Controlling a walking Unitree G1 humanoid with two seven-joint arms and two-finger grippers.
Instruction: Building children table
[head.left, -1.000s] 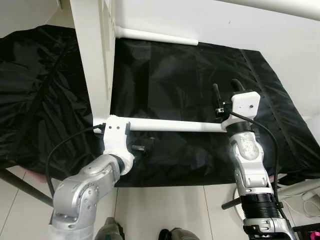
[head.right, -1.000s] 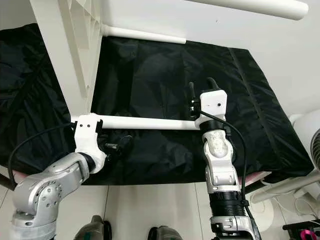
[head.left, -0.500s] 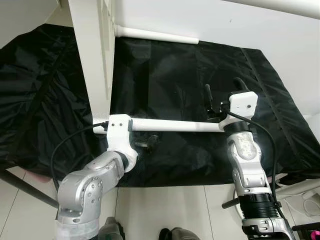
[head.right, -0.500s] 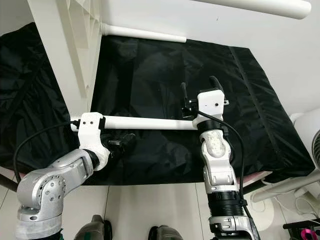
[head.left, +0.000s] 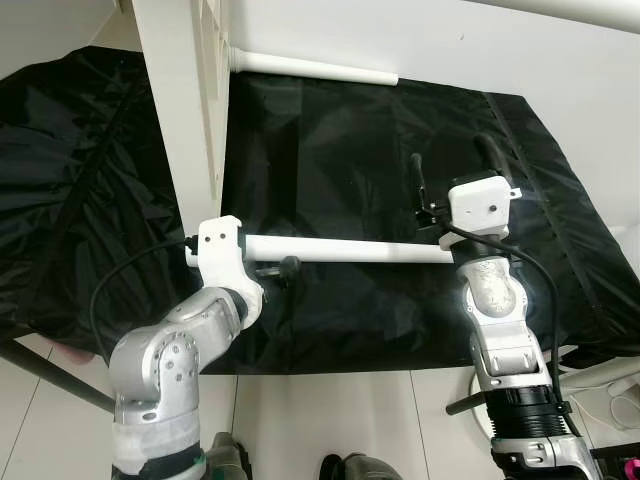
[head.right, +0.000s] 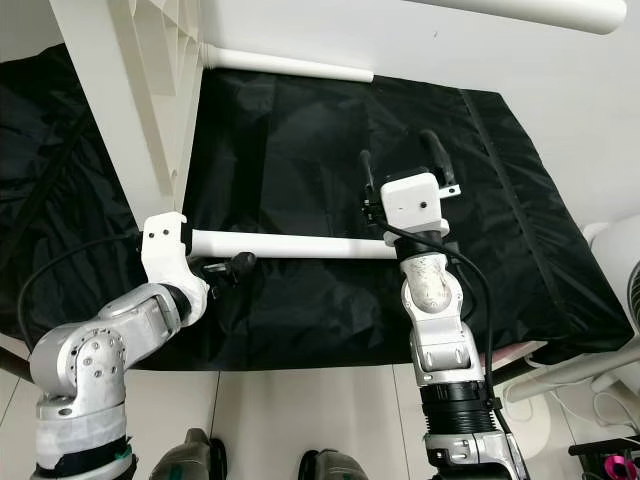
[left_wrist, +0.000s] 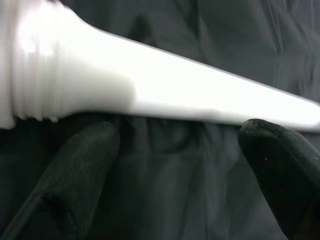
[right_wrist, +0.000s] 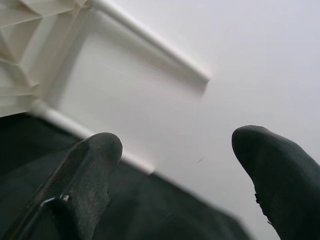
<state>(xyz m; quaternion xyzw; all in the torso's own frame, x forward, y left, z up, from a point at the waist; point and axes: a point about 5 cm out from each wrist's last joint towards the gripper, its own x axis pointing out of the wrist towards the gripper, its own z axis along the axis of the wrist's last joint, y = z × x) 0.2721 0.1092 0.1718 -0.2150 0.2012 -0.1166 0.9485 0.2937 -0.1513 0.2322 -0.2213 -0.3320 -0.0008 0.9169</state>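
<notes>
A black cloth (head.left: 360, 160) covers the surface before the robot. On it, a table leg (head.left: 350, 250) lies crosswise, between the left gripper (head.left: 275, 272) at its left end and the right gripper (head.left: 450, 170) at its right. Behind and left, the table top (head.left: 180, 120) stands on edge. A second leg (head.left: 310, 68) juts rightward from it at the back, seemingly attached.

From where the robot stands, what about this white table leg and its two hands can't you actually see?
- Long white plastic table leg: right end hidden behind the right wrist in the eye views.
- Left hand: whether it touches the leg, unclear.
- Upright white tabletop panel: cut off by the top edge.
- Right hand: open; far background blurred.
</notes>
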